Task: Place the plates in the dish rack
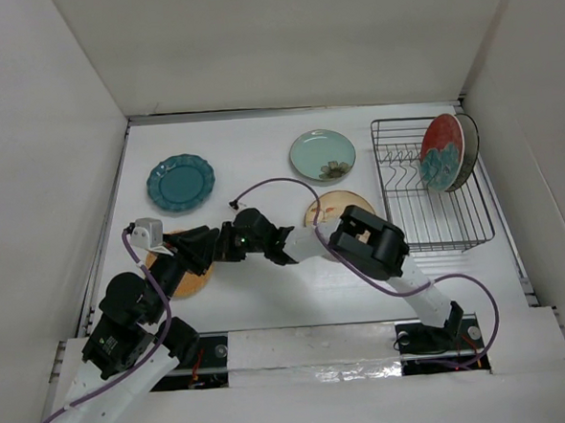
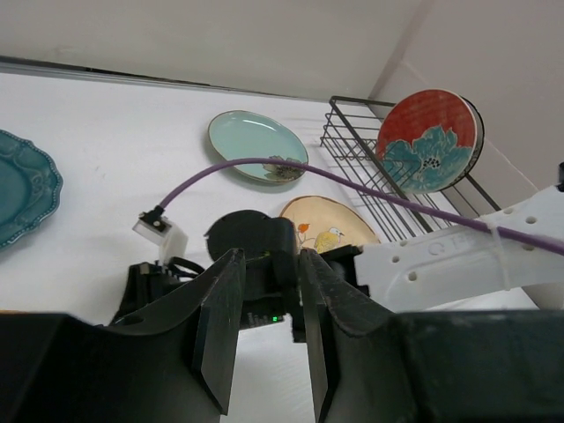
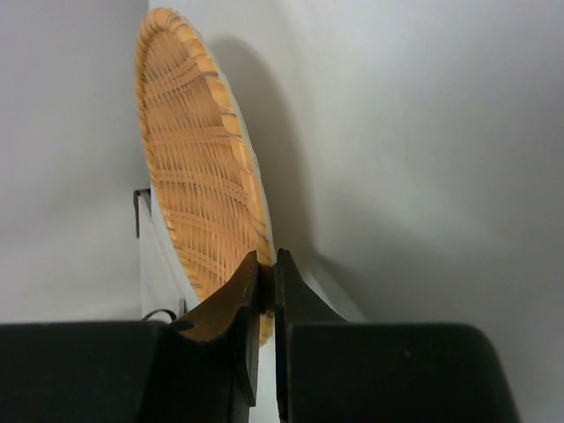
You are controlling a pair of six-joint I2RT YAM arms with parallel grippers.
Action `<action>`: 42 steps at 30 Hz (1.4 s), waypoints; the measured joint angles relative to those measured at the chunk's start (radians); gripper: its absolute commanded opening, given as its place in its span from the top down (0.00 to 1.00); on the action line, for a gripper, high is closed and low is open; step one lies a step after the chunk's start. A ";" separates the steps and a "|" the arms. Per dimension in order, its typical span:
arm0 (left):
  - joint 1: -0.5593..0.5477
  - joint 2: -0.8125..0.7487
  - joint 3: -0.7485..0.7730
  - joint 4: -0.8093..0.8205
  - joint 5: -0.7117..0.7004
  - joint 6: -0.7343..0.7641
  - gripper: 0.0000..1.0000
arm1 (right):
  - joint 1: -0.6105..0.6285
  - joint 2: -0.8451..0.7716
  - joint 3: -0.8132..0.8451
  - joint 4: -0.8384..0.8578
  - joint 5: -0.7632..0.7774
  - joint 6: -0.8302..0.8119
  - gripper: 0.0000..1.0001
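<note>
Plates sit across the table, four of them not yet racked. Farthest left, the teal plate lies flat and untouched. Nearer the arms is the orange plate, half hidden under both of them. The left gripper hovers there with its fingers apart and nothing between them, facing the right wrist. The right arm reaches across the table, and the right gripper is pinched tight on the orange plate's rim. Whether the plate is off the table I cannot tell.

Further right the mint plate lies flat, and the tan plate sits partly under the right arm. At far right the rack holds the red plate and the cream plate upright at its far right end, with free prongs beside them.

Risks, as I judge them:
- **Grip:** the hold is a thin one on the rim alone, so the plate could swing or slip once its weight hangs from it.
- **Crowding:** the two arms are close together, so a lift could knock the left gripper.
- **Carry path:** the way to the rack passes over the tan plate, and the purple cable loops loose there and could snag.
- **Rack entry:** a careless entry could strike the red plate.
</note>
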State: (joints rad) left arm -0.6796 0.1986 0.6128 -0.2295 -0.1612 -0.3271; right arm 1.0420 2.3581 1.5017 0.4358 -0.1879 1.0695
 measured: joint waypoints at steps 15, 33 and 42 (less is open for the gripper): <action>0.000 -0.053 0.000 0.002 0.024 0.001 0.68 | -0.354 -0.898 -0.433 -0.262 0.335 -0.421 1.00; 0.000 -0.060 0.000 0.001 0.086 0.004 0.68 | -0.986 -0.987 -0.121 -0.782 0.789 -1.110 1.00; 0.000 -0.063 0.000 0.001 0.086 0.004 0.68 | -1.048 -0.897 -0.095 -0.885 0.695 -1.162 1.00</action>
State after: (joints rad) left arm -0.6796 0.1352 0.6128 -0.2287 -0.0753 -0.3233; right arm -0.0063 1.4612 1.4071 -0.4496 0.5076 -0.0921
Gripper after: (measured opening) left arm 0.320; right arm 0.100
